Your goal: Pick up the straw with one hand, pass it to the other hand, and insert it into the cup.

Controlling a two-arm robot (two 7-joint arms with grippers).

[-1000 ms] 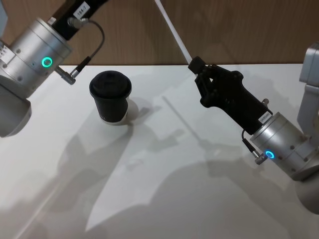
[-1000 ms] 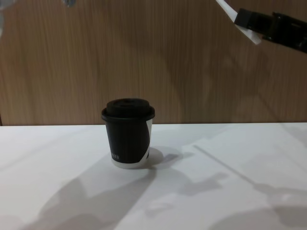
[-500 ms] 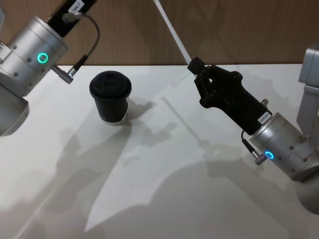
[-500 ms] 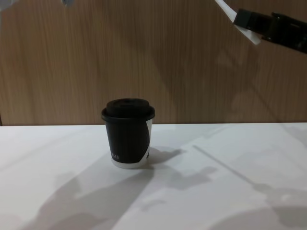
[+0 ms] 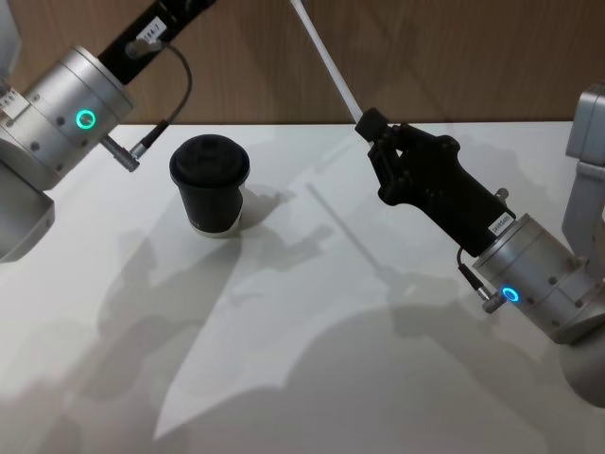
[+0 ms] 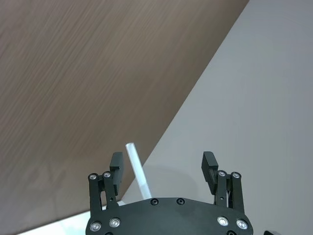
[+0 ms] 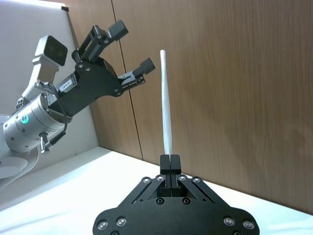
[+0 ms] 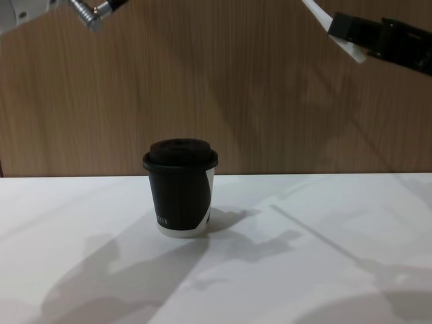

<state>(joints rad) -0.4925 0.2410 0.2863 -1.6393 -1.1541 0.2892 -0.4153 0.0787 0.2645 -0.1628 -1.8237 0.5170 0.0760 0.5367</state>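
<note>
The white table (image 5: 284,378) carried the cup (image 5: 209,184). Up and right of the cup, the right gripper (image 5: 371,123) was clamped on the straw (image 5: 326,61) near its lower end. Higher above the cup, the left gripper (image 6: 163,159) was spread wide short of the straw's tip, seemingly without contact. The straw looked light, stiff and slick, so a hold near mid-length seemed best. The white wrist tags and the faint print low on the cup were unreadable.

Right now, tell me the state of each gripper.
Left gripper: open, holding nothing.
Right gripper: closed on the straw.
</note>
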